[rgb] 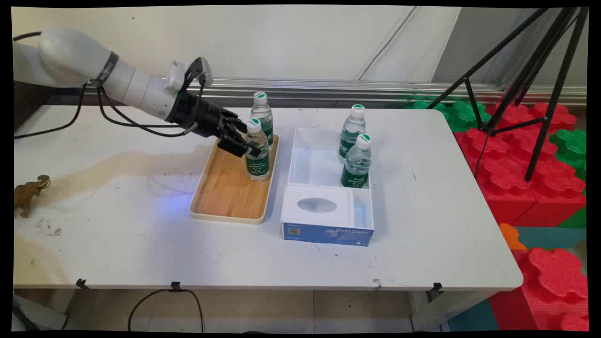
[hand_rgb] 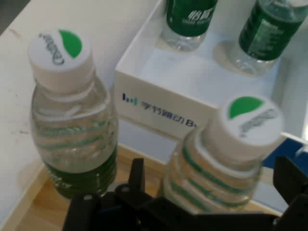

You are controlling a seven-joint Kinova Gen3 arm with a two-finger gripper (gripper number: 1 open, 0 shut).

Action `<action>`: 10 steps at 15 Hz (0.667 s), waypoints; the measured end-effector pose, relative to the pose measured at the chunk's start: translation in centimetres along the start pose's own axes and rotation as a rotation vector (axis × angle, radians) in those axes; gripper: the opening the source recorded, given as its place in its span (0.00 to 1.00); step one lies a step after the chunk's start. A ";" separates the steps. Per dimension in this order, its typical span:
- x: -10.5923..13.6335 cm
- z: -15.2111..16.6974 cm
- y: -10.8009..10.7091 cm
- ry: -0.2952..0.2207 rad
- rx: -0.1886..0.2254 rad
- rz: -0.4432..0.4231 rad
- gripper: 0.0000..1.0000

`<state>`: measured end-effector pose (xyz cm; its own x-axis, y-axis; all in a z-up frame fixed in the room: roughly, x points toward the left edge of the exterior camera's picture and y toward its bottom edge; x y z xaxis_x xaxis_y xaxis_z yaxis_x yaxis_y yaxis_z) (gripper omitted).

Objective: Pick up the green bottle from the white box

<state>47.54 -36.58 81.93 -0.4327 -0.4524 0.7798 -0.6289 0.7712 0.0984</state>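
Note:
My black gripper (rgb: 248, 141) reaches in from the left over a wooden tray (rgb: 225, 197). It stands open around the upper part of the nearer water bottle (rgb: 258, 159), which is clear with a green label and a white cap. In the hand view that bottle (hand_rgb: 219, 159) sits between the two fingers (hand_rgb: 137, 175), with a small gap on each side. A second bottle (rgb: 262, 115) stands upright at the tray's far end, to the left in the hand view (hand_rgb: 72, 125). My gripper (hand_rgb: 211, 187) is not lifting anything.
A white open box (rgb: 328, 220) with a blue front lies right of the tray and holds two more bottles (rgb: 358, 162), (rgb: 352, 131). A small brass elephant (rgb: 28, 192) stands at the table's left edge. A black tripod (rgb: 540, 94) and red and green foam blocks (rgb: 516, 155) are off the table's right side.

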 end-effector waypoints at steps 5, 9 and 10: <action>1.6 -1.9 0.7 0.015 -0.009 0.002 1.00; 4.2 -4.8 2.0 0.017 0.008 0.003 1.00; 4.6 -5.3 2.3 0.015 0.009 0.002 1.00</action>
<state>47.50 -34.50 89.06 -0.4245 -0.4443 0.7889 -0.6342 0.7678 0.0912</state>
